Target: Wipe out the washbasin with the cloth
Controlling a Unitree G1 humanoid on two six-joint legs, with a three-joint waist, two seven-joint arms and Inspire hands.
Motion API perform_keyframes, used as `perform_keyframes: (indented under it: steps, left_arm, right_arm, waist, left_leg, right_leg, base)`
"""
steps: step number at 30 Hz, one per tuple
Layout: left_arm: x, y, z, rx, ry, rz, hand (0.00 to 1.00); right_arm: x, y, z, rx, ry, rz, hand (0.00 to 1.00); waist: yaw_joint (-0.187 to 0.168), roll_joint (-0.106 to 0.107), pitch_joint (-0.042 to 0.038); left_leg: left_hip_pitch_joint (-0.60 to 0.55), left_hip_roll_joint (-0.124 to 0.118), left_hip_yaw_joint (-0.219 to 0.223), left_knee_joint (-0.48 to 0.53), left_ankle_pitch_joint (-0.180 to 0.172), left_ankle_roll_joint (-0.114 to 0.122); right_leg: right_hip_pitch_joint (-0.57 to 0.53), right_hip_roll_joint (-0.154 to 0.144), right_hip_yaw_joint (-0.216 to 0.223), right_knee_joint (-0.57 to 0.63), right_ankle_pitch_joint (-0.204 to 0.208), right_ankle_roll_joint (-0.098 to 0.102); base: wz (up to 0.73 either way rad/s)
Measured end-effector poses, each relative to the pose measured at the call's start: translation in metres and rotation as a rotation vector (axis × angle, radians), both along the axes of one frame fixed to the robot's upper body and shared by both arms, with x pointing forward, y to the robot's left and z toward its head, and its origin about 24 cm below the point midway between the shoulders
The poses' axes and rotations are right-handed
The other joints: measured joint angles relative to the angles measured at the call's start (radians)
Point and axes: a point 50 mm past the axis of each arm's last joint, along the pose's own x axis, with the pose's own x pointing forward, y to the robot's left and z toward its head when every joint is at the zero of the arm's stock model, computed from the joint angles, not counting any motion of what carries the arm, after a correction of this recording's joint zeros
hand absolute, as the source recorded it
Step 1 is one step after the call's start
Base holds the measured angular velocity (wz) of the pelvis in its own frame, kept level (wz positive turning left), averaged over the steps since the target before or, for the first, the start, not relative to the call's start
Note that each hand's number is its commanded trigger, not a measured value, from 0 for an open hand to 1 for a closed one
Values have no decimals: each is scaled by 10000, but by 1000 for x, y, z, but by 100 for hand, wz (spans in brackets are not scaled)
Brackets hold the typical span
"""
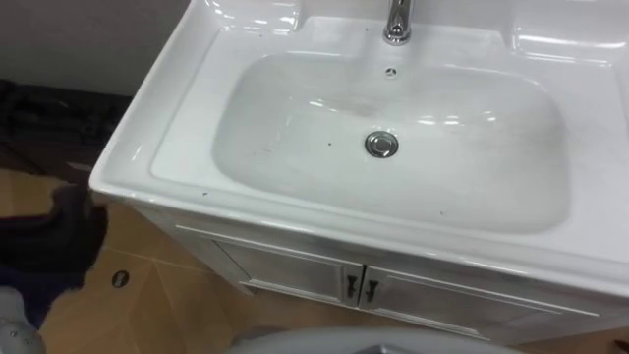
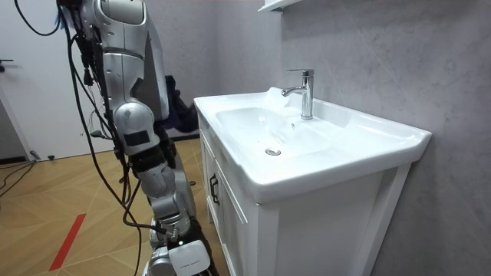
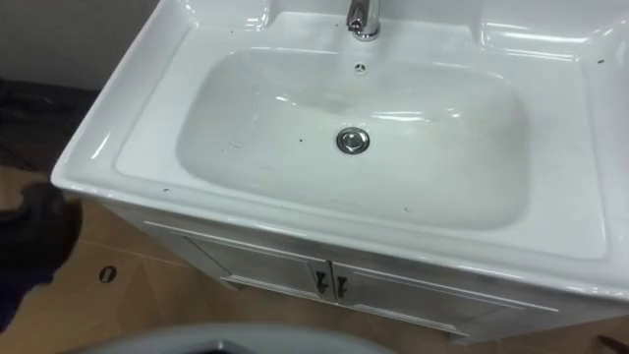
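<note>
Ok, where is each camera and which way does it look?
Left eye view: on the robot's head, looking down into the basin toward the faucet; a grey bit of its body shows at the bottom.
Right eye view: beside it, same aim, same grey bit.
Room view: off in the room, side-on to the cabinet; the robot's body stands at the room view's left.
All share basin, faucet, drain.
</note>
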Motion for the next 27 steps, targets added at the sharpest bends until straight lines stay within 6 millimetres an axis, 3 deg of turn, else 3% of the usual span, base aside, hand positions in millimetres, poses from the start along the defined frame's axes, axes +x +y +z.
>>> perform_keyframes:
  steps: [8, 10, 16, 17, 22, 27]
  left_arm:
    - [-28, -9, -39, -1128, 1951, 63, 0]
    - [-39, -18, -62, -1953, 2865, -193, 0]
    - [-64, -41, -93, -3554, 3901, -337, 0]
    - [-67, -44, -96, -3678, 4112, -380, 0]
    - [-87, -57, -113, -4411, 5097, -363, 0]
    - [-108, -66, -120, -4471, 6587, -723, 0]
  right_arm:
    - [2, -1, 1, 29, -159, 139, 0]
    - [2, -1, 1, 43, -134, 157, 0]
    - [3, -1, 1, 56, -217, -229, 0]
    - [3, 0, 1, 47, -195, -273, 0]
    - [12, 1, -1, 170, -233, -166, 0]
    - [14, 3, -1, 280, -317, -232, 0]
  waist:
    - [-21, 15, 33]
    - [-101, -13, 62]
    - [-287, -156, 41]
    - [-289, -213, 65]
    - [-282, -182, 49]
    - [-304, -302, 18]
  left_leg:
    - [2, -35, -63, -23, -6, 11]
    - [2, -57, -77, -22, -20, 33]
    - [-7, -90, -114, -78, -27, 45]
    - [3, -90, -103, -90, -27, 45]
    - [118, -70, 21, -168, -27, 45]
    - [148, -97, 42, -232, -26, 46]
  right_leg:
    - [8, -42, -129, 11, -10, 18]
    - [11, -68, -153, 31, -23, 40]
    - [12, -87, -201, 12, -35, 66]
    - [11, -87, -186, 15, -34, 67]
    - [17, -79, -7, 11, -34, 67]
    - [35, -113, -73, 6, -43, 82]
  base:
    - [1]
    - [0]
    - [2]
    - [-4]
    - [-8]
    - [-1]
